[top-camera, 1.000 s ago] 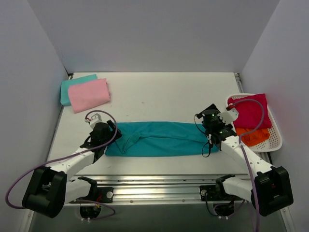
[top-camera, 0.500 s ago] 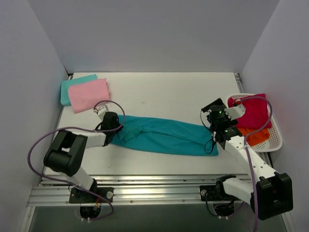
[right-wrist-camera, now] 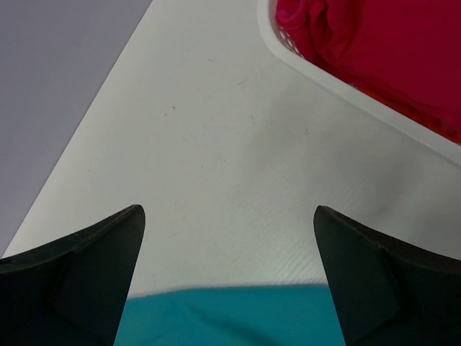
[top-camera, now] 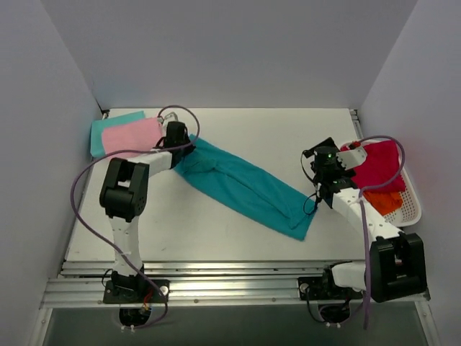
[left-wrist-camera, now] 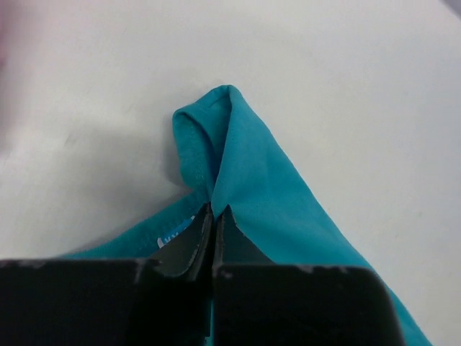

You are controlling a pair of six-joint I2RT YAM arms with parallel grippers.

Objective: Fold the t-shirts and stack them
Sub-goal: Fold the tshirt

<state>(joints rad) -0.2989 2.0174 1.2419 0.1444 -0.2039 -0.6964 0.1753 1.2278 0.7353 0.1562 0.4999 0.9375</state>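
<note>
Teal t-shirt [top-camera: 245, 189] is pinched at one end by the left gripper [left-wrist-camera: 215, 213]; the right gripper [right-wrist-camera: 228, 213] stands wide. A halving fold probably comes next.

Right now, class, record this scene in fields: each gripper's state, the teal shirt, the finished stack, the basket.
left gripper: shut on one end of the teal shirt
right gripper: open, holding nothing
teal shirt: long folded strip, diagonal on the table
stack: pink shirt on pale aqua shirt, far left corner
basket: crimson shirt and orange shirt inside
</note>
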